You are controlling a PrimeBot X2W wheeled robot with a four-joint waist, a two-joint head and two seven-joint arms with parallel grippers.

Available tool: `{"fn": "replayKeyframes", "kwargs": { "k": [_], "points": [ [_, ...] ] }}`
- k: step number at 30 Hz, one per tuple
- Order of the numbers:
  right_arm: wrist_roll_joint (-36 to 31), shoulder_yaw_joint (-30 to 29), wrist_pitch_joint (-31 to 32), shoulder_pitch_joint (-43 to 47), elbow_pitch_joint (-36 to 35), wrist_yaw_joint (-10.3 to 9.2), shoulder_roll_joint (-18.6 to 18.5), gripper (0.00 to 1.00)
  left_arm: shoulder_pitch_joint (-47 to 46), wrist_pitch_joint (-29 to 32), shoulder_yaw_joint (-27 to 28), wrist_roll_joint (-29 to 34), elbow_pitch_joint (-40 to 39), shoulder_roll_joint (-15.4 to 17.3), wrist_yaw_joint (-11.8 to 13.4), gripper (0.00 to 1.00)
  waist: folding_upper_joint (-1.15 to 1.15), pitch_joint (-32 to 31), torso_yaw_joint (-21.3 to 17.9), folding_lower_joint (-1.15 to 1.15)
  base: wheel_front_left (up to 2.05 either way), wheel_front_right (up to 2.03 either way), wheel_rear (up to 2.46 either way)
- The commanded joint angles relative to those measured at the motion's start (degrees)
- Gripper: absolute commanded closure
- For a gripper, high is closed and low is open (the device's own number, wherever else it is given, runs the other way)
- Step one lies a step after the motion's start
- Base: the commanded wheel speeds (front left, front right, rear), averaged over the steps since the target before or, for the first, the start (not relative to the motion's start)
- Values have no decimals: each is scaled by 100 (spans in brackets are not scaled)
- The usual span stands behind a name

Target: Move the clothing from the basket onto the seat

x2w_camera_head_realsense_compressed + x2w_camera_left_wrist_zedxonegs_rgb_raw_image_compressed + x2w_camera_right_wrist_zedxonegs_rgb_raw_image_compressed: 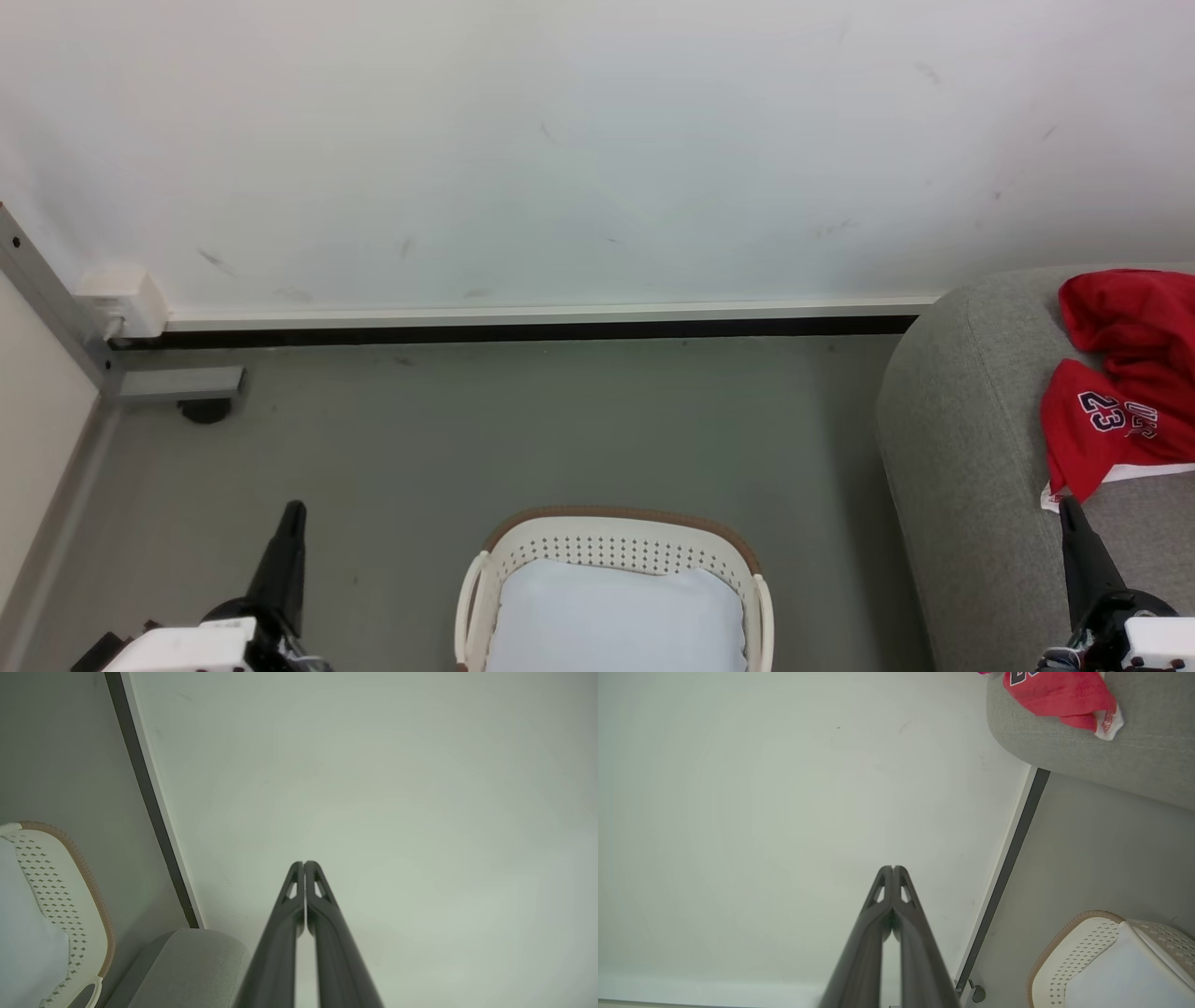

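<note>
so the red clothing (1120,373) is already up on the grey sofa (962,448), bunched near its rounded arm with the "23" facing up. the basket (616,546) sits on the floor between the two arms, well apart from the clothes, and what shows inside it is a pale pad (616,616), nothing red.

the left gripper (291,511) and right gripper (1069,509) are both clamped together with nothing in them.

looks like the job is basically done, so doing this bit well mostly means not messing it up. the right fingertip sits just under the white hem in the head view, so that arm should back off without snagging the cloth and dragging it off the edge. the near end of the basket is cut off there, so a peek for leftovers wouldn't hurt.

the wrist views show each pair of fingers pressed tip to tip against the plain wall (373,788), which the head view can't really confirm. the right wrist view also catches a white mesh corner of the clothes lying on the sofa arm, while the head view gives the number and the whole pile.
</note>
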Motion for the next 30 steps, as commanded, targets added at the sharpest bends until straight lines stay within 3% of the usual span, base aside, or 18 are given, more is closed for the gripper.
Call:
{"fn": "replayKeyframes", "kwargs": {
  "k": [1, 30],
  "points": [
    [11, -18, 16, -72, -23, -12, -35, 100, -51, 21, 13, -72, -16, 40, -38, 100, 0, 0, 0, 0, 0, 0, 0],
    [11, -18, 16, -72, -22, -12, -36, 100, -51, 20, 13, -72, -16, 41, -38, 100, 0, 0, 0, 0, 0, 0, 0]
  ]
}}
